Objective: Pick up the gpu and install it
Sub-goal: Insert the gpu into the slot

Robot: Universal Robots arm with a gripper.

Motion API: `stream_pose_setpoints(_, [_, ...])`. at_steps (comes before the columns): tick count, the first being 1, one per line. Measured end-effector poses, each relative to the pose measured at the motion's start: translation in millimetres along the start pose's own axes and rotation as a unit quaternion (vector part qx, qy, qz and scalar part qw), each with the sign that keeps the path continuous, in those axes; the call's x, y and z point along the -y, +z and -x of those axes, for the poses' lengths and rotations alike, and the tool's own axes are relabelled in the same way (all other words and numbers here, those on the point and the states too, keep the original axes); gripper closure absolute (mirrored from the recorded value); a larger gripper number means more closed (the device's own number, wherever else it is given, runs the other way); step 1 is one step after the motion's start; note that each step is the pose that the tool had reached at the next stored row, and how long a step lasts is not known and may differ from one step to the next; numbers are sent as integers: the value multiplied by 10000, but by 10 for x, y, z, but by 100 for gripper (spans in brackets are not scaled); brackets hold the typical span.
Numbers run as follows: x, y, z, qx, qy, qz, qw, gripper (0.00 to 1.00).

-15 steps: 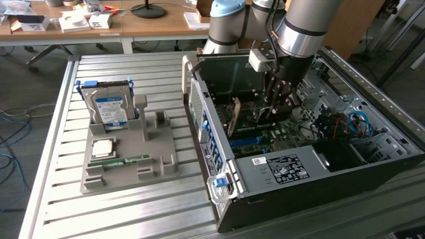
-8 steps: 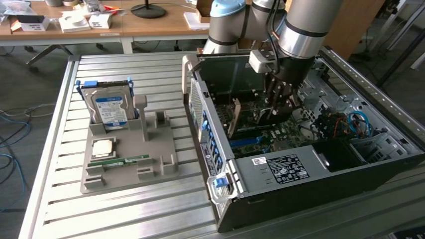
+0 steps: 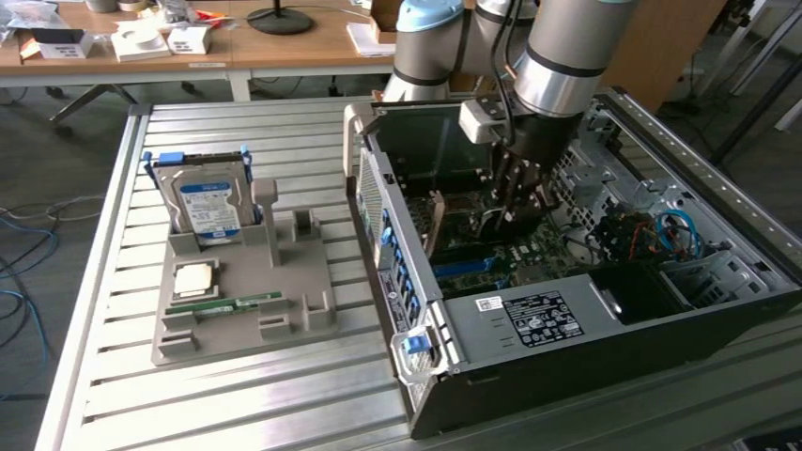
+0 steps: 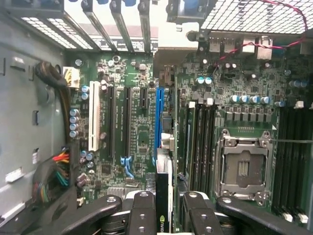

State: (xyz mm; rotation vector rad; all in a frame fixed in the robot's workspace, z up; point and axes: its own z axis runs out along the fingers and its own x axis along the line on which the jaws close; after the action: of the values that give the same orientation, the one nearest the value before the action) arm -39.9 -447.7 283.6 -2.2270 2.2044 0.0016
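Observation:
Inside the open computer case [image 3: 539, 324], my gripper [image 3: 512, 202] reaches down over the motherboard. In the wrist view the gripper [image 4: 168, 218] is shut on the gpu [image 4: 163, 193], a thin card seen edge-on between the black fingers [image 4: 142, 213], with a green logo near the grip. The card runs away from the fingers in line with the long blue expansion slot [image 4: 159, 110] on the green motherboard [image 4: 137, 137]. Whether its edge touches the slot I cannot tell.
Black and white expansion slots [image 4: 111, 120] lie beside the blue one, memory slots [image 4: 200, 137] and the CPU socket [image 4: 243, 164] on the other side. Cable bundles [image 4: 56, 174] hang at the case wall. On the exterior view's left, a grey tray [image 3: 288, 310] holds a hard drive [image 3: 207, 207] and a memory stick [image 3: 225, 303].

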Motion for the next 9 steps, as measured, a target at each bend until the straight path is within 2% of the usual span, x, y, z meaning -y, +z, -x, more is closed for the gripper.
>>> stream_pose_setpoints(5, [-12,17,0,0,6,0,10000,74])
stream_pose_setpoints(9, [-30,69,0,0,6,0,10000,74])
